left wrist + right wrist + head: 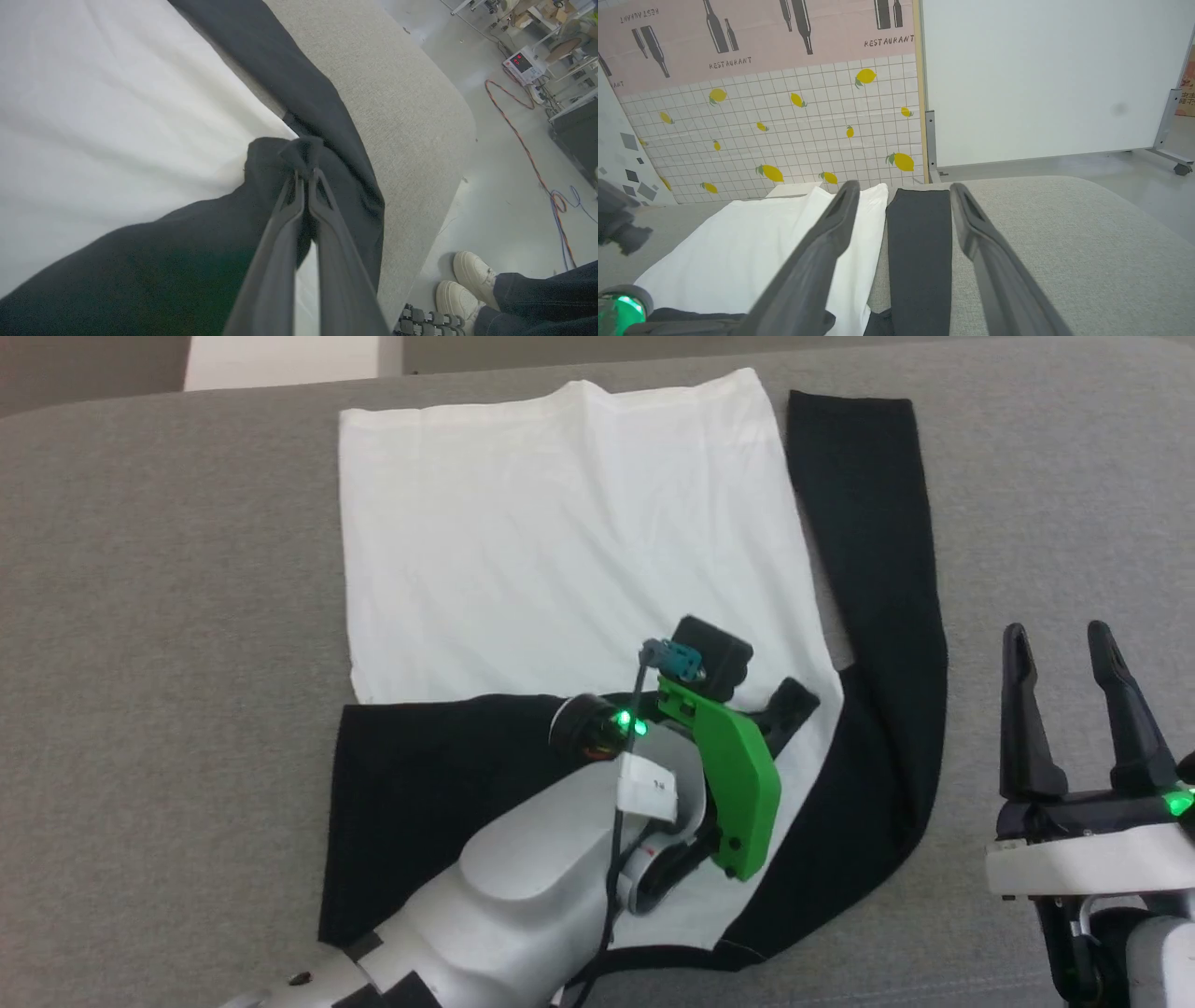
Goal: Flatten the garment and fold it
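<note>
Nearest me: left gripper [306,173] low over the near end of the garment [560,541], jaws clamped on a bunch of black sleeve cloth. That near sleeve [420,784] lies drawn across the garment's near end, over the white. Right gripper [1058,635] sits just off the garment's right side, jaws wide apart, empty.

Farther: white body flat and smooth on the grey worktop [168,616]. The other sleeve [868,523] runs straight along the garment's right edge, unfolded.

Judgement: flattening looks done, first sleeve fold under way. Second sleeve and body folds remain.
</note>
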Motion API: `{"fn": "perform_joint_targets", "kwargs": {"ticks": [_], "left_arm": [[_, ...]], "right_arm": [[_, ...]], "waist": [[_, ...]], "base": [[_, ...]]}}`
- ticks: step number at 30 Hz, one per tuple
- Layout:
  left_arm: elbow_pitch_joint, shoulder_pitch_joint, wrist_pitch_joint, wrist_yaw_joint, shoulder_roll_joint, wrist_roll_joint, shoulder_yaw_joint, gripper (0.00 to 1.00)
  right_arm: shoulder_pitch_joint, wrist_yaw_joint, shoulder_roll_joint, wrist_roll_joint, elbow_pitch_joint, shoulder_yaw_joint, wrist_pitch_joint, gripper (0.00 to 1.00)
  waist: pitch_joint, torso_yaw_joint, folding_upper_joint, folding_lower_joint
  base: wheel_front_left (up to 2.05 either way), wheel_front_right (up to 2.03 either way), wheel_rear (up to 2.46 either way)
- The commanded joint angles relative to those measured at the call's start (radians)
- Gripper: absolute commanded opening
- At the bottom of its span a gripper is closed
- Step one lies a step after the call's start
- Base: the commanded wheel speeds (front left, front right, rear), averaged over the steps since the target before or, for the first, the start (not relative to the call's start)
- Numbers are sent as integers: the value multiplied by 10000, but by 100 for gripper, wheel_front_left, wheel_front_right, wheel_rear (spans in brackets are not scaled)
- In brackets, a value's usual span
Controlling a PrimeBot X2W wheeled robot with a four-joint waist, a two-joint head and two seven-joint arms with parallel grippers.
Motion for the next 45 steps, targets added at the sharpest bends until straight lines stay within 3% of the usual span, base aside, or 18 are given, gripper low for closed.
{"fn": "perform_joint_targets", "kwargs": {"ticks": [1,7,8,10,11,16,19,21,25,30,34,38,45], "left_arm": [[383,-158,-33,-124,-69,194,-272,0],[1731,-11,308,-673,-144,642,-1605,0],[1876,120,372,-946,-149,594,-1862,9],[1893,122,273,-981,-151,513,-1921,84],[1892,81,209,-990,-151,464,-1938,100],[1398,-120,-497,-1023,-152,-282,-1417,100],[1014,-337,-1639,-1085,-130,-463,-741,100],[826,-405,-2567,-903,113,-394,-196,100],[446,-371,-4136,-85,1230,143,788,100],[-622,420,-4511,1080,2900,922,2509,100],[-2046,1659,-4520,1651,3696,1724,4493,100],[-3229,2742,-4522,1751,3906,2508,6220,100],[-4576,3686,-4523,1438,3548,3510,8414,100]], "right_arm": [[-166,-15,7,94,83,55,-111,100],[-245,-15,7,181,331,248,-295,100],[-280,-15,7,193,429,267,-345,100],[-296,-15,7,195,483,268,-361,100],[-306,-15,7,189,509,276,-355,100],[-353,-15,7,75,568,276,-256,100],[-392,-15,7,-39,550,186,-171,100],[-435,-15,7,-152,551,165,-85,100],[-669,-15,7,-329,660,-18,172,100],[-1504,-15,-169,-598,1294,-243,901,100],[-2625,-15,-500,-491,2082,-465,1541,100],[-4001,-15,-736,-244,3109,-1004,2316,100],[-6670,-15,-1478,-26,5240,-1923,3587,100]], "waist": [[176,-378,-1,0],[296,-761,-1,0],[307,-820,-1,0],[304,-809,-1,0],[286,-775,-1,0],[140,-521,-1,0],[62,-302,-1,0],[19,-177,-1,0],[25,58,-1,0],[281,290,-1,0],[739,531,-1,0],[1360,860,-1,0],[2688,1415,-1,0]], "base": [[0,0,0],[0,0,0],[0,0,0],[0,0,0],[0,0,0],[0,0,0],[0,0,0],[0,0,0],[0,0,0],[0,0,0],[0,0,0],[0,0,0],[0,0,0]]}}
